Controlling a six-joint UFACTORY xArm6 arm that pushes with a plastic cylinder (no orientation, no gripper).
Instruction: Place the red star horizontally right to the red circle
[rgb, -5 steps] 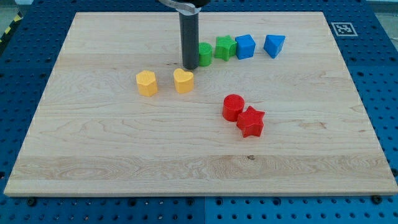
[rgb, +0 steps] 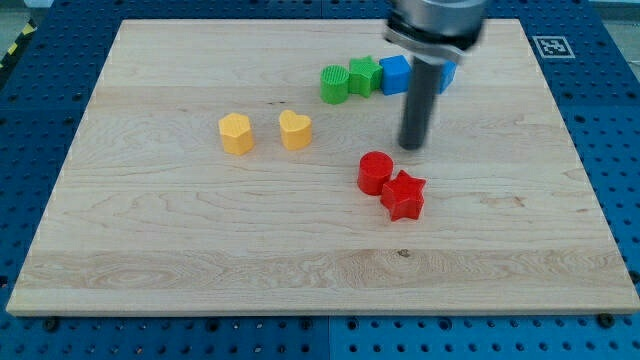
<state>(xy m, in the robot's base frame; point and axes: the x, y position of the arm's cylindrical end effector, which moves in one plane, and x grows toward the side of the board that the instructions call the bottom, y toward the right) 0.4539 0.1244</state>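
Observation:
The red circle (rgb: 375, 172) lies on the wooden board (rgb: 180, 240) right of centre. The red star (rgb: 403, 195) touches it at its lower right, slightly lower in the view. My tip (rgb: 411, 147) stands just above and to the right of the red circle, apart from both red blocks. The rod rises toward the view's top and partly covers the blue blocks.
A yellow hexagon (rgb: 236, 133) and a yellow heart (rgb: 295, 130) sit left of centre. Near the view's top stand a green cylinder (rgb: 333, 84), a green star (rgb: 364, 76), a blue cube (rgb: 394, 74) and another blue block (rgb: 447, 72), partly hidden.
My tip has moved to the right and a little down, from beside the green cylinder to just above right of the red circle. No block has moved except the green cylinder, slightly to the right.

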